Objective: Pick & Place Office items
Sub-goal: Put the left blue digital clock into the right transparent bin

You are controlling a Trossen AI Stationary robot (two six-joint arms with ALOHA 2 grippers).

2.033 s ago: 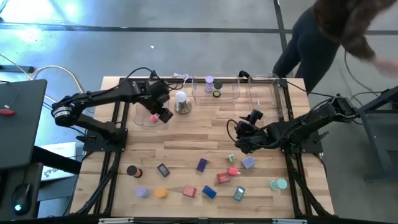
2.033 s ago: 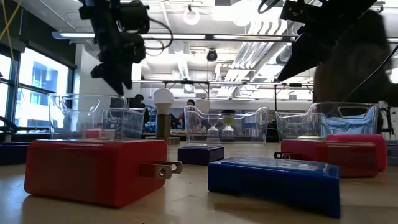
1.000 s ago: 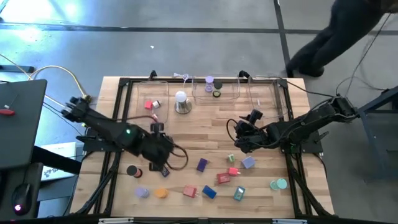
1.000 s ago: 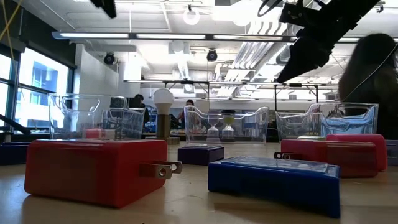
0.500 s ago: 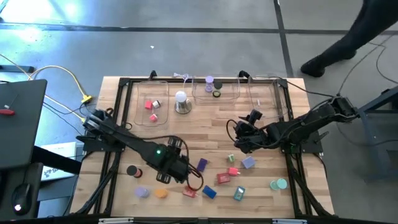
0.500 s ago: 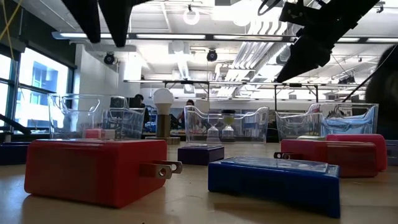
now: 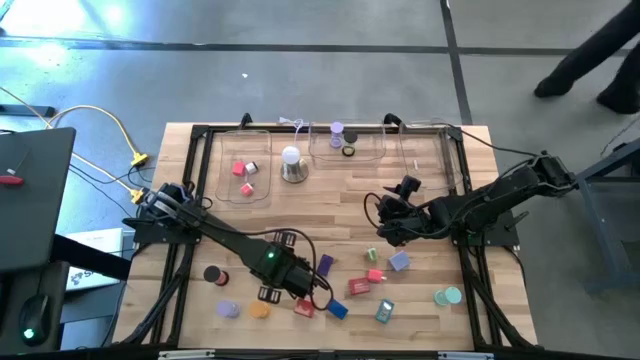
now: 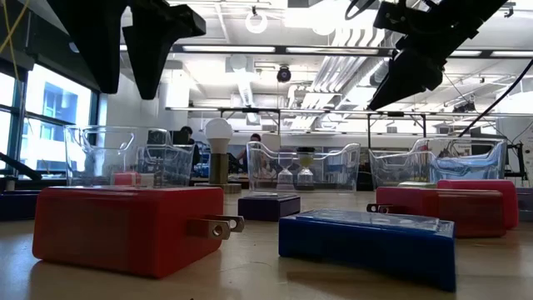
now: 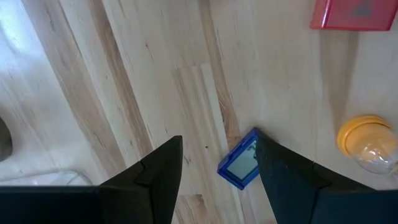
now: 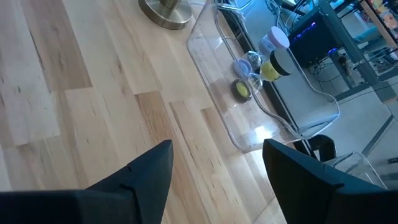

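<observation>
Now the left end effector (image 7: 283,272) hangs over the near middle of the table (image 7: 330,205), its two dark fingers (image 9: 160,171) spread apart and holding nothing. Seen from its wrist, a small blue block (image 9: 242,165) with a pale face lies on the wood right in the gap between the fingers, set at a slant to them. An orange roll (image 9: 366,142) and a red block (image 9: 353,14) lie a little way off from it.

Judging from this, the step in hand is the reach for that blue block. To do it well, the arm should turn its wrist so the fingers meet the block's flat sides squarely, then come straight down and close only when the block sits evenly between the pads. Nudging the red block or the orange roll would scatter the cluster.

Farther right, the right end effector (image 7: 385,232) waits above the table centre, fingers open and empty. Other office items lie loose along the near edge, and a few already sit in the clear trays (image 7: 352,157) at the far side, beside a white dome lamp (image 7: 291,164).
</observation>
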